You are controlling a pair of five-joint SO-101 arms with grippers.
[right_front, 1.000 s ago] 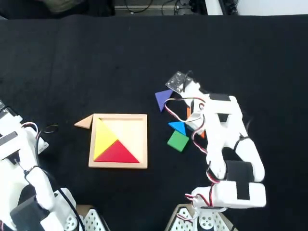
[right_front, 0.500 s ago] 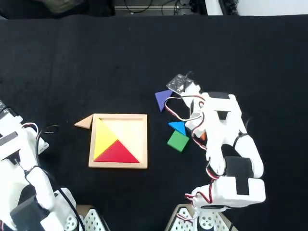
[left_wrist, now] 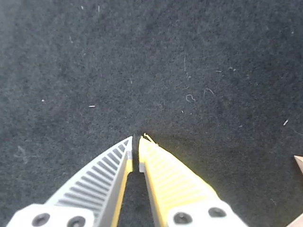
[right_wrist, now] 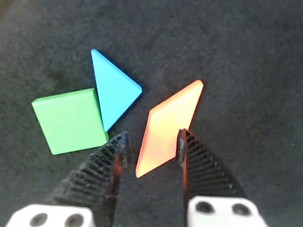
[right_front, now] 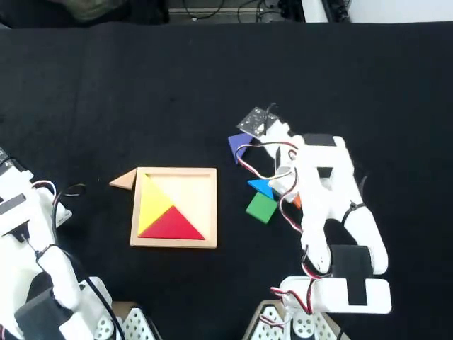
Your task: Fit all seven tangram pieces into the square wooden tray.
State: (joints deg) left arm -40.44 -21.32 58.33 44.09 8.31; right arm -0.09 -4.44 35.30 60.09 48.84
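While hanging over the bench (right_front: 106, 85), right pincer (right_wrist: 153, 134) partly open astride orange piece (right_wrist: 170, 120), blue triangle (right_wrist: 112, 90) and green square (right_wrist: 68, 120) just beside, left pincer (left_wrist: 137, 138) pinched closed.

The high camera sits far up and looks straight down on the whole black table (right_front: 106, 85); the left wrist camera rides on its arm and looks down along the left gripper (left_wrist: 136, 139), very close to the table; the right wrist camera looks down past the right gripper (right_wrist: 151, 139), close too; it and the high camera both see the green square (right_wrist: 68, 120) and blue triangle (right_wrist: 113, 87)
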